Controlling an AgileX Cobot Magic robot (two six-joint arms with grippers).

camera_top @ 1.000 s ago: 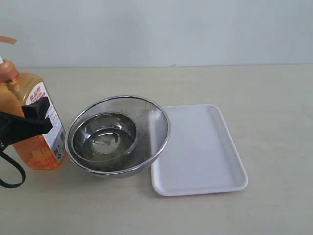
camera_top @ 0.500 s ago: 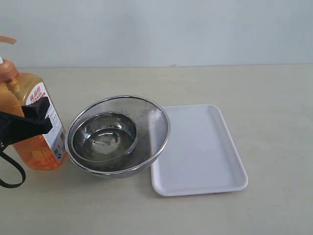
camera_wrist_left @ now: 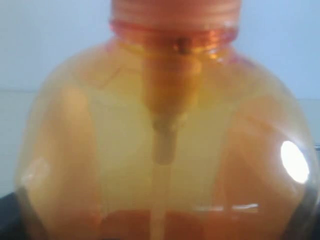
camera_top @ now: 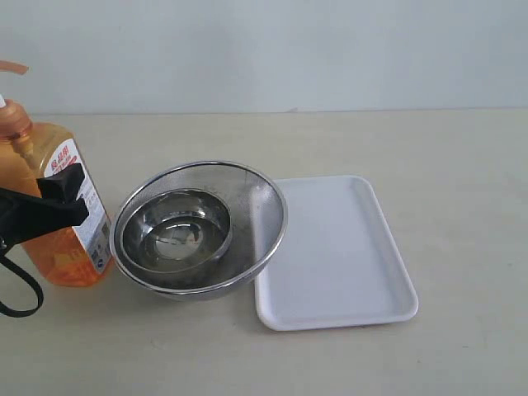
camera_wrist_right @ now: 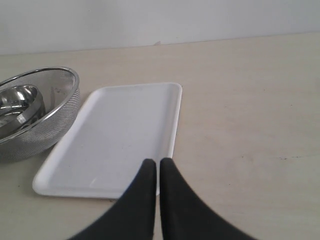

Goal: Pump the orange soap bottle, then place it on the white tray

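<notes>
The orange soap bottle [camera_top: 64, 235] stands upright on the table at the far left, its pump head [camera_top: 11, 68] cut by the frame edge. My left gripper [camera_top: 56, 206] holds its body, one black finger across the front by the label. In the left wrist view the bottle [camera_wrist_left: 165, 125] fills the picture, dip tube in the middle. The white tray [camera_top: 330, 247] lies bare to the right of the bowls. My right gripper [camera_wrist_right: 158, 163] is shut with nothing in it, well above the table; it does not show in the exterior view.
A steel mesh bowl [camera_top: 262, 206] with a smaller steel bowl [camera_top: 175, 233] inside it sits between the bottle and the tray, touching the tray's left rim. The mesh bowl [camera_wrist_right: 55, 112] also shows in the right wrist view. A pale wall runs behind the table.
</notes>
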